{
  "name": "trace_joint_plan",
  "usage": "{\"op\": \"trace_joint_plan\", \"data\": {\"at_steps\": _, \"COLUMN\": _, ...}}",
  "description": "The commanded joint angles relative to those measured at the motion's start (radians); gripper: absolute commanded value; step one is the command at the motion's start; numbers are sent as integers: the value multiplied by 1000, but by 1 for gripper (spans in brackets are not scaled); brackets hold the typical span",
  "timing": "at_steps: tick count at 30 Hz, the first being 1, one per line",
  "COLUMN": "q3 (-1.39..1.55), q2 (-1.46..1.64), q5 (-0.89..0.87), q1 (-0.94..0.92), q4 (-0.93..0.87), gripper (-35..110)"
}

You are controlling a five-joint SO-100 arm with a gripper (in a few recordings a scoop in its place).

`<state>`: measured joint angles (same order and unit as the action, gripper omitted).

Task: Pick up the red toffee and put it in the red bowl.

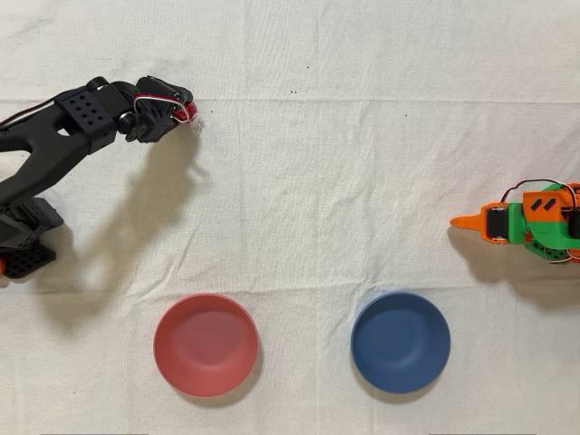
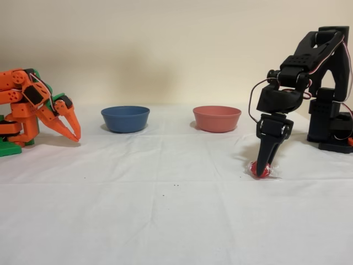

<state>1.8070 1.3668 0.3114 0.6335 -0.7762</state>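
Observation:
The red toffee [image 2: 259,171] lies on the white cloth at the right of the fixed view, its clear wrapper ends sticking out on both sides. My black arm's gripper [image 2: 263,164] points straight down onto it, fingers closed around the candy, which still touches the cloth. In the overhead view the gripper [image 1: 186,112] is at the upper left and covers most of the toffee [image 1: 196,122]; a sliver of wrapper shows at its tip. The salmon-red bowl [image 1: 206,344] sits empty near the bottom edge, well below the gripper. In the fixed view the red bowl [image 2: 217,118] stands behind and left of the gripper.
A blue bowl [image 1: 401,342] stands to the right of the red one in the overhead view, and to its left as the blue bowl [image 2: 125,118] in the fixed view. The idle orange arm [image 1: 526,222] rests at the right edge of the overhead view. Open cloth lies between gripper and bowls.

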Motion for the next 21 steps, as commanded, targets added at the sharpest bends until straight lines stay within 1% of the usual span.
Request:
{"op": "trace_joint_plan", "data": {"at_steps": 1, "q3": -17, "q2": 54, "q5": 11, "q1": 8, "q4": -6, "gripper": 5}}
{"op": "trace_joint_plan", "data": {"at_steps": 6, "q3": -3, "q2": 87, "q5": 14, "q1": 6, "q4": -18, "gripper": 6}}
{"op": "trace_joint_plan", "data": {"at_steps": 9, "q3": -8, "q2": 129, "q5": 18, "q1": 6, "q4": -57, "gripper": 6}}
{"op": "trace_joint_plan", "data": {"at_steps": 12, "q3": 14, "q2": 207, "q5": 34, "q1": 5, "q4": -72, "gripper": 6}}
{"op": "trace_joint_plan", "data": {"at_steps": 21, "q3": 98, "q2": 465, "q5": 95, "q1": -41, "q4": -190, "gripper": 7}}
